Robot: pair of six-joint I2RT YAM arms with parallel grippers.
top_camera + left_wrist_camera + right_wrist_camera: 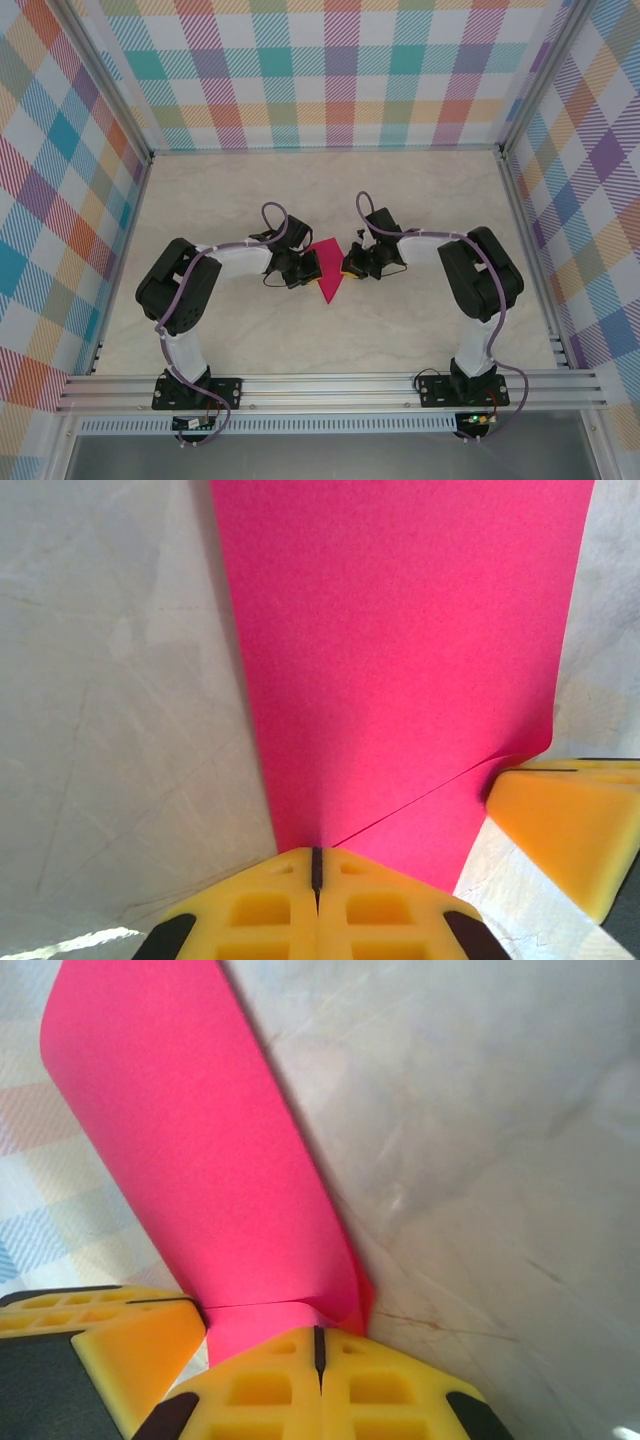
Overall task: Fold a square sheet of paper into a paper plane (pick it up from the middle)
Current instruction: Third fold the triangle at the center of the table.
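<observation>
The magenta-pink sheet of paper (327, 278) is folded into a narrow wedge, with its point toward the arm bases, and sits between the two grippers at the table's middle. My left gripper (308, 266) meets its left side and my right gripper (350, 264) its right side. In the left wrist view the yellow jaws (316, 852) are shut. The paper (400, 630) runs out from their tips, and a crease ends at the seam. In the right wrist view the jaws (319, 1330) are shut where a flap of paper (200, 1140) curls up. Both grippers seem to pinch it.
The marble-look table top (330, 190) is walled by plaid panels (330, 70) on three sides. An aluminium rail (330, 388) carries the arm bases at the near edge. The right gripper's finger (570, 820) touches the paper's corner, and the left gripper's finger (110, 1340) sits close beside the right jaws.
</observation>
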